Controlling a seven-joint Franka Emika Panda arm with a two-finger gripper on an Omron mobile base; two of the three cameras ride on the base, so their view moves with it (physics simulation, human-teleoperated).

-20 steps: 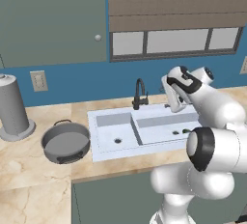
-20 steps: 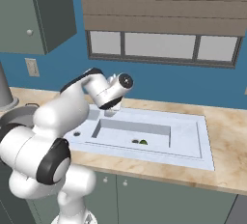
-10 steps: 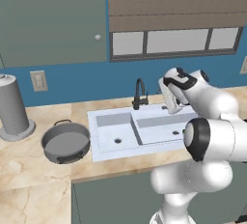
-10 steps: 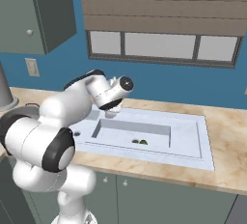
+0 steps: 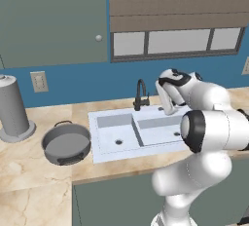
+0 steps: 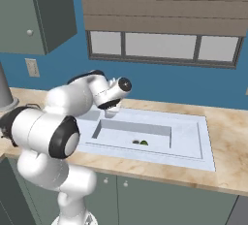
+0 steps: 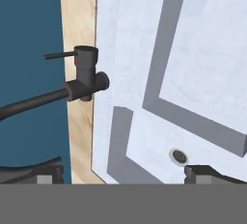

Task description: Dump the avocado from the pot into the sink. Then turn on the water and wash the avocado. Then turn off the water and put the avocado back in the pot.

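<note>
Left base view: the pot (image 5: 66, 143), shallow grey metal with thin loop handles, sits empty on the marbled counter (image 5: 34, 171) at lower left. The pale double sink (image 5: 141, 130) lies centre, with the black curved faucet (image 5: 140, 94) behind it.

Right base view: the avocado (image 6: 144, 142), a small dark-green lump, rests in the basin near the drain, centre frame. Judged light, firm, smooth and likely slippery when wet; best pinched across its middle.

Hand view: the gripper (image 7: 123, 174) at the bottom edge stands wide apart, holding nothing, with the faucet's thin lever at upper left.
</note>
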